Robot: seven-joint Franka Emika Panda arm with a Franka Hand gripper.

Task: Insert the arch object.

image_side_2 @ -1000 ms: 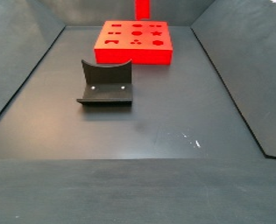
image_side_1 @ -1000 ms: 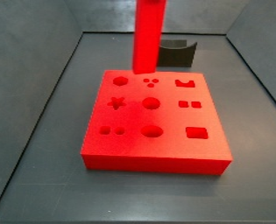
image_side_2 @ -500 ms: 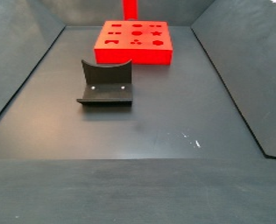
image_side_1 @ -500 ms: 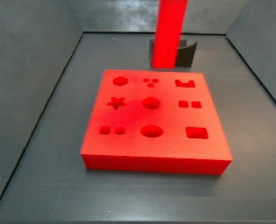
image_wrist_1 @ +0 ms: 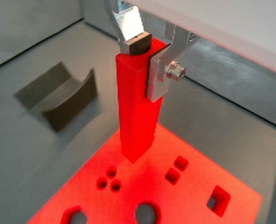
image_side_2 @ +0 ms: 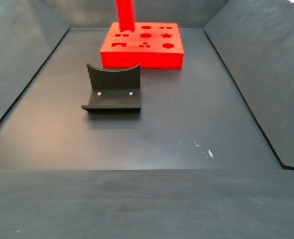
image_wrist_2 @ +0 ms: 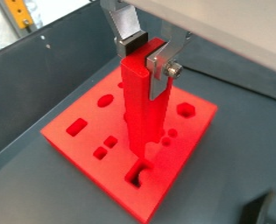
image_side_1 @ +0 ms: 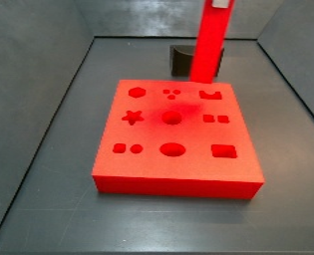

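Note:
My gripper [image_wrist_1: 146, 54] is shut on the top of a long red piece [image_wrist_1: 138, 114], the arch object, and holds it upright. Both wrist views show this; it also shows in a wrist view [image_wrist_2: 143, 114]. The piece hangs above the red block [image_side_1: 172, 171], which has several shaped holes. In a side view the piece [image_side_1: 207, 45] is over the block's back right part, near the arch-shaped hole [image_side_1: 211, 95]. In a side view the piece [image_side_2: 125, 14] stands over the block [image_side_2: 143, 59]. The piece's lower end is above the block's top, not in a hole.
The fixture [image_side_2: 112, 89] stands on the dark floor apart from the block. It also shows behind the block in a side view [image_side_1: 183, 60] and in a wrist view [image_wrist_1: 60, 96]. Grey walls enclose the floor.
The gripper has carried the red piece sideways across the block's back edge, from above its middle to above the back right part near the arch hole.

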